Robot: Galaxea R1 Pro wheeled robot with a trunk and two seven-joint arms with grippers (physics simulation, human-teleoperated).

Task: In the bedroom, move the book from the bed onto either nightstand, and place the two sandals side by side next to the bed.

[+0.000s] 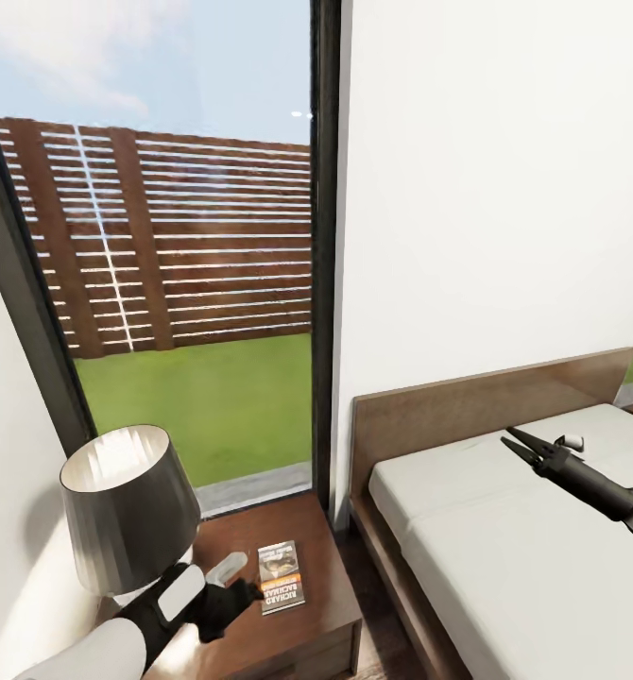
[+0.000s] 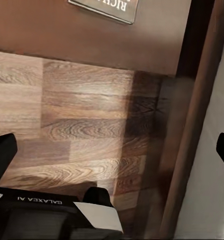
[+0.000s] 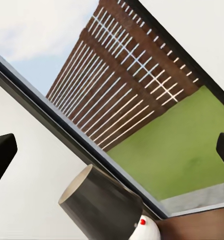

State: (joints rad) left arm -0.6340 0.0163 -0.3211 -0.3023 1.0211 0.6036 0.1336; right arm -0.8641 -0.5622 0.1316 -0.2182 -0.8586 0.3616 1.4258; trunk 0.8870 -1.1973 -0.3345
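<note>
Leftmost, at about 8 o'clock in the head view, stands a table lamp (image 1: 128, 505) with a dark shade, sharing the nightstand (image 1: 307, 623) with the book (image 1: 282, 577), which lies flat near the top's middle. The left gripper (image 1: 246, 590) sits just beside the book's near edge; in the left wrist view its fingers (image 2: 1, 157) are spread wide and hold nothing, with the wood-plank floor (image 2: 66, 125) below. Judged from this, the book step looks complete and the sandals remain; they are not to be located from this spot.

Risk: pulling the left arm away carelessly could nudge the book toward the nightstand's edge, or the forearm could clip the lamp, which stands close to it.

Left of centre, at 10 to 11 o'clock, a tall black-framed window (image 1: 321, 236) shows grass and a slatted fence (image 1: 165, 246). Right of it, a plain white wall rises behind the bed (image 1: 505, 567), whose dark wood headboard and off-white mattress run to 4 o'clock. The right gripper (image 1: 524, 449) hovers over the mattress, its fingers parted in the right wrist view, empty.
</note>
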